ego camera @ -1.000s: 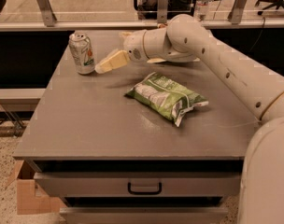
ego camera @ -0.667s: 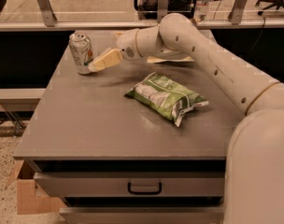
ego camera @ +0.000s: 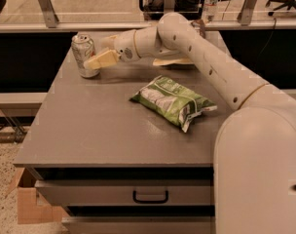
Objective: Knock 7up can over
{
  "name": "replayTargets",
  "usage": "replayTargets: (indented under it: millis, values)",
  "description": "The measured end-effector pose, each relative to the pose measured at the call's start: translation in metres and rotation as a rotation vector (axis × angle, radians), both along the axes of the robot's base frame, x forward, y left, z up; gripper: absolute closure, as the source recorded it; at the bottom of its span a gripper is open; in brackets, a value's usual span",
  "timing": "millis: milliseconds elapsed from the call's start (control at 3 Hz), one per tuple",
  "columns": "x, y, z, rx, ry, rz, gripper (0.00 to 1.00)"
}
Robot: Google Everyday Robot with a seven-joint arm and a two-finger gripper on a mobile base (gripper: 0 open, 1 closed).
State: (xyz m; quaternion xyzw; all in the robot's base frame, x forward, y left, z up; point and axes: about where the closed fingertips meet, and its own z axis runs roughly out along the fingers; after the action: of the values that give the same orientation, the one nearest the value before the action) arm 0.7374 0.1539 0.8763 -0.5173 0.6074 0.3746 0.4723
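Grey table [ego camera: 89, 130], 7up can [ego camera: 83, 47] at far corner, hand [ego camera: 93, 62] touching its side.

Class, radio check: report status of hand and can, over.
Hand at can, seems touching. Can standing, far left corner. Bag lies apart, nothing between.

Warm even overhead light, dull sheen on worktop [ego camera: 89, 130], soft shadow under gripper [ego camera: 101, 59] far left beside 7up can [ego camera: 83, 52]
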Motion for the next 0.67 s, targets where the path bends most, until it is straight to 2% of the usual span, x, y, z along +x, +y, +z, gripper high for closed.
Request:
replayTargets:
  millis: [667]
  values:
    - [-0.0023, -0.001, -0.0017, 0.0, 0.031, 0.035, 0.72]
